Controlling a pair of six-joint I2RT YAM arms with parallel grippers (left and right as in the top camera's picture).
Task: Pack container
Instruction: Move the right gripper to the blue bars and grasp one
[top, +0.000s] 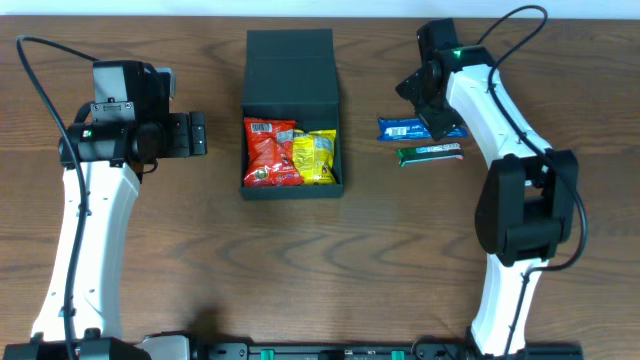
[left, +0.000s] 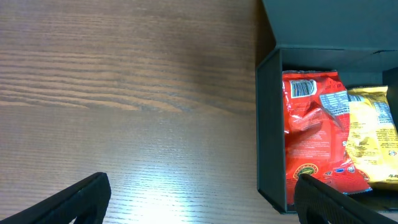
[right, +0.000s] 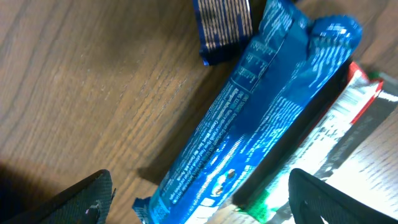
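I reckon I'm on the pick: right gripper (right: 202, 196) hangs wide open, empty, over the blue bar (right: 261, 124). The container (top: 290, 65) sits mid-table, lid back, two packets (top: 270, 152) inside. Beside it, left gripper (left: 205, 196) is open, empty. Next I'd lower, straddle the bar, close.

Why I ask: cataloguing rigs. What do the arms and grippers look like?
The left arm and right arm are white shells with black joints and black cables. The left gripper and right gripper have black fingers. A green light marks the right wrist.
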